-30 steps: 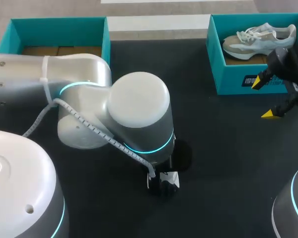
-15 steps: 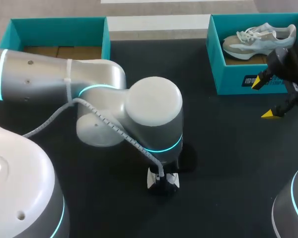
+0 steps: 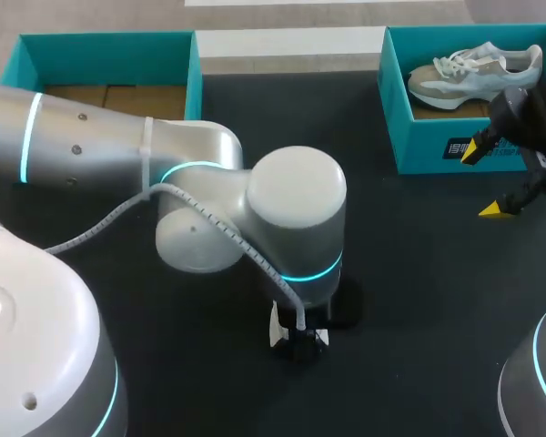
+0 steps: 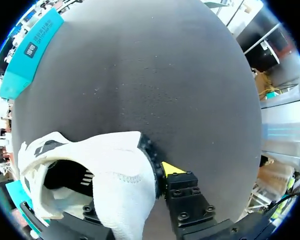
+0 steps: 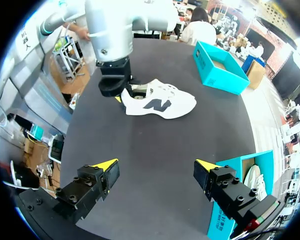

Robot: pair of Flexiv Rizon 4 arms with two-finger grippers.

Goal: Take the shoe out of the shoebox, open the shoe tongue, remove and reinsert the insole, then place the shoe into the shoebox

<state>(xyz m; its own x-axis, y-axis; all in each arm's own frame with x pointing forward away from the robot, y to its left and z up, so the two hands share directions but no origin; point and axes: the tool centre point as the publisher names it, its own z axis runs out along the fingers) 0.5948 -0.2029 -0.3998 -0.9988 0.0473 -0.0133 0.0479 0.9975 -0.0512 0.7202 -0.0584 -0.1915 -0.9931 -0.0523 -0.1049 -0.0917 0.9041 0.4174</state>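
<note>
The left arm (image 3: 291,218) has swung further right over the table (image 3: 419,273) in the last second. Its gripper (image 5: 121,93) has come down, pinching the heel of the white shoe (image 5: 162,102) at mid-table. The right gripper (image 3: 485,180) is unmoved, fingers spread, just in front of the shoebox (image 3: 396,118), which holds a second shoe (image 3: 473,73).

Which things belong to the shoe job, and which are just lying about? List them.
Job: white mesh sneaker, gripped at the heel in left jaws; empty teal cardboard shoebox; right jaws, open.
Lying about: second teal shoebox; grey-and-white sneaker inside it.
</note>
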